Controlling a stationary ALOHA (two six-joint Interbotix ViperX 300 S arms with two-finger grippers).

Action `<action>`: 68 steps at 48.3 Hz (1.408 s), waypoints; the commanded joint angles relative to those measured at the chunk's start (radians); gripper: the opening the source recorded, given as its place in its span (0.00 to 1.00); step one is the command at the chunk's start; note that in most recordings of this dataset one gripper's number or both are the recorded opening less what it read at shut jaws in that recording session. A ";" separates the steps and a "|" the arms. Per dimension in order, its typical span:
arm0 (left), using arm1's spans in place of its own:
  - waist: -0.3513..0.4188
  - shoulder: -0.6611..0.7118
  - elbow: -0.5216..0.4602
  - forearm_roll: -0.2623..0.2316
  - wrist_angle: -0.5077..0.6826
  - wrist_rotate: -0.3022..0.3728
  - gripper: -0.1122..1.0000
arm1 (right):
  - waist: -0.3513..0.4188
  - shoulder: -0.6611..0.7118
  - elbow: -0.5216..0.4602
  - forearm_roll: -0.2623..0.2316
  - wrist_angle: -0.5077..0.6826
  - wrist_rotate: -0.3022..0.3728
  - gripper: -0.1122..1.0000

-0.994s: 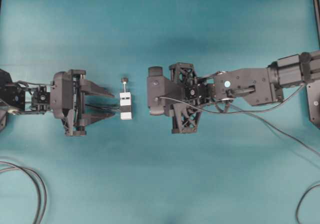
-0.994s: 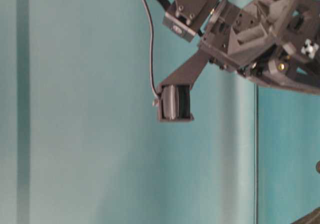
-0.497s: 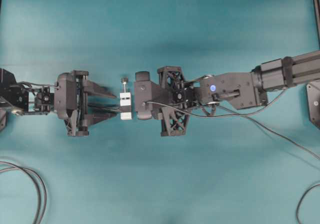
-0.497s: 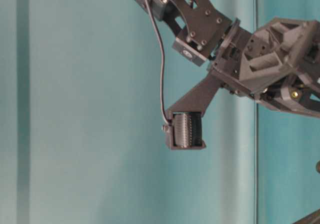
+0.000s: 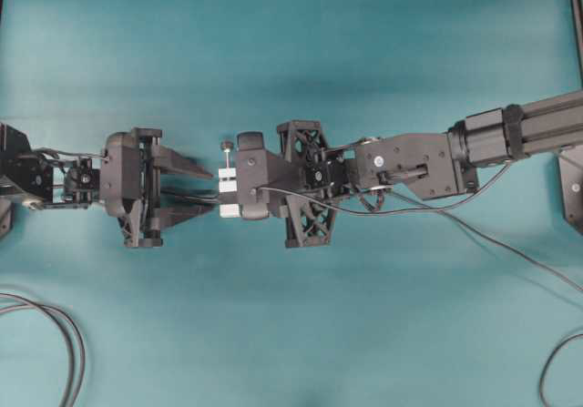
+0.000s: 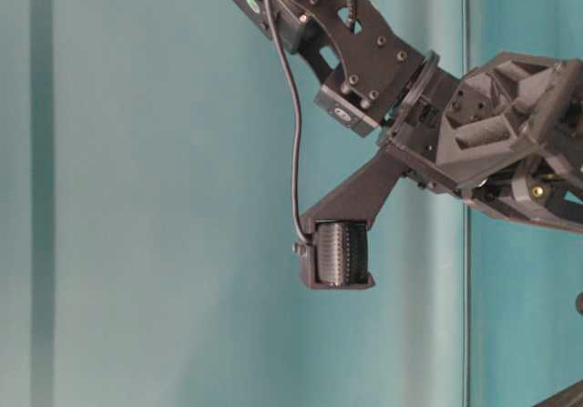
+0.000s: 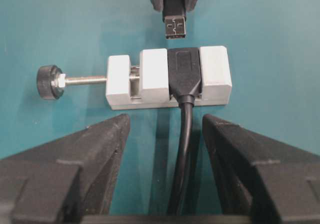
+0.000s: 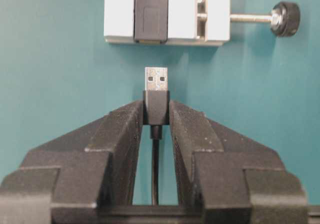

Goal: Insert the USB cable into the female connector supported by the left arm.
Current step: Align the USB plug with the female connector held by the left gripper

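Overhead: left end effector (image 5: 202, 196) spread, tips just beside the female connector (image 5: 228, 191), not touching it; connector sits on the teal worktop (image 5: 291, 52). Right end effector (image 5: 244, 188) covers the plug from above, so the gap to the connector can't be read here. Loose cables (image 5: 55, 334) lie at the lower left.

Table-level: only the right arm's end effector (image 6: 335, 254) shows, cable trailing upward; connector out of frame.

Left wrist: fingers (image 7: 85, 149) wide apart flanking the connector's dark cable (image 7: 182, 154); USB cable (image 7: 175, 18) plug just short of the socket, aligned.

Right wrist: right end effector (image 8: 156, 115) pinches the plug, metal tip free, nothing between it and the socket. Knob (image 8: 285, 18) to the right.
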 commanded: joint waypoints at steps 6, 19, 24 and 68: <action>0.002 -0.009 -0.008 -0.003 -0.017 0.014 0.72 | 0.003 -0.014 -0.021 -0.005 -0.040 -0.002 0.30; 0.002 -0.009 -0.017 -0.002 -0.020 0.015 0.72 | 0.003 -0.003 -0.026 -0.005 -0.041 -0.002 0.30; 0.002 -0.008 -0.021 -0.003 -0.020 0.021 0.72 | 0.003 -0.003 -0.028 -0.005 -0.043 -0.002 0.30; 0.006 0.003 -0.014 -0.003 -0.054 0.029 0.72 | 0.005 0.002 -0.021 -0.005 -0.064 -0.003 0.30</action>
